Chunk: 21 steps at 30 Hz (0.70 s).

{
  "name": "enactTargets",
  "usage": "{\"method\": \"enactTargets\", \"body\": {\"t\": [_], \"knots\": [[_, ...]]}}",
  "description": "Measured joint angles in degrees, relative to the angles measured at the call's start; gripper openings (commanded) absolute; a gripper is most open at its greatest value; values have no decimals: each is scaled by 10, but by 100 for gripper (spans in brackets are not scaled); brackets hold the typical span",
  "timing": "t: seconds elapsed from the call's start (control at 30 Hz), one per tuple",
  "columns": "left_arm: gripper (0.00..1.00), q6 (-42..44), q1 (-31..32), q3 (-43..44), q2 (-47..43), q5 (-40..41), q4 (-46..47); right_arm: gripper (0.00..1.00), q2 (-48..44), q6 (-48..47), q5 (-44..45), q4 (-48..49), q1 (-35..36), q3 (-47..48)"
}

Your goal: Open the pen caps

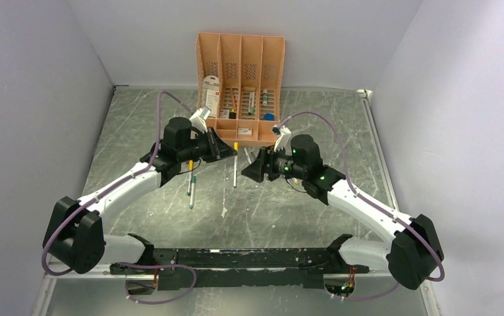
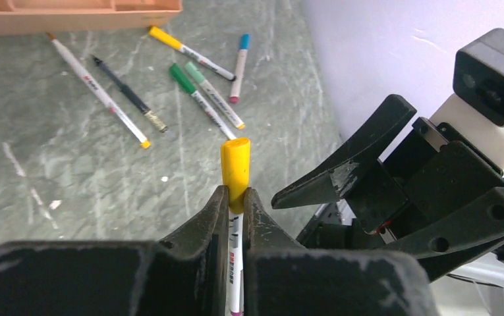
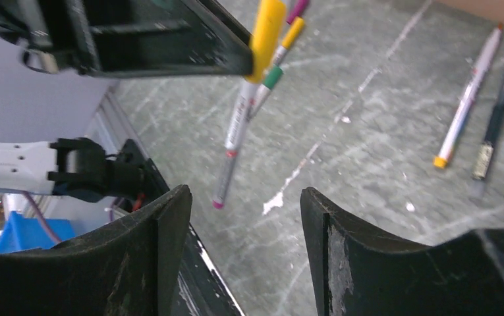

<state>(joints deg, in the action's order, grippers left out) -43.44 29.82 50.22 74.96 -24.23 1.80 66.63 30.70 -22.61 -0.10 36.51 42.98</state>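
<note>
Operator: Position of the task's pen is requested.

Observer: A thin marker pen (image 3: 238,125) with a pale grey-white barrel is clamped in the left hand (image 2: 236,196), whose jaws are closed tight on the lower part of the short yellow cylindrical plastic cap (image 2: 236,164). The cap is on and its lower end is between the fingertips.

Operator: Long axis and heading are asked for.

Observer: From above, the axis is seen running far to near, the yellow cap at the far end, toward the peach-orange plastic organiser (image 1: 239,49). From the right wrist, the pen is seen slanted, cap uppermost, magenta end lowest.

Operator: And the right hand?

Observer: The right hand (image 3: 244,194) is held open, jaws well apart, nothing between them, near the left hand but not touching it. Other capped pens (image 2: 183,78) are seen lying loose on the grey marbled table (image 1: 288,210) beside the organiser.
</note>
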Motion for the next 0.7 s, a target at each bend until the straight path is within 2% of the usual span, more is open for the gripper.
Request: {"method": "enactTargets", "body": {"t": [0.33,0.57,0.63,0.7], "knots": [[14,-77,16,-45,-19,-33,140,62,16,33,-38,82,0,-1],[14,-111,23,-56,-21,-42,200,54,34,47,-47,105,0,-1],[14,-115,27,-59,-21,-43,209,46,34,49,-49,111,0,-1],[15,-119,31,-61,-21,-45,213,31,34,51,-49,115,0,-1]]}}
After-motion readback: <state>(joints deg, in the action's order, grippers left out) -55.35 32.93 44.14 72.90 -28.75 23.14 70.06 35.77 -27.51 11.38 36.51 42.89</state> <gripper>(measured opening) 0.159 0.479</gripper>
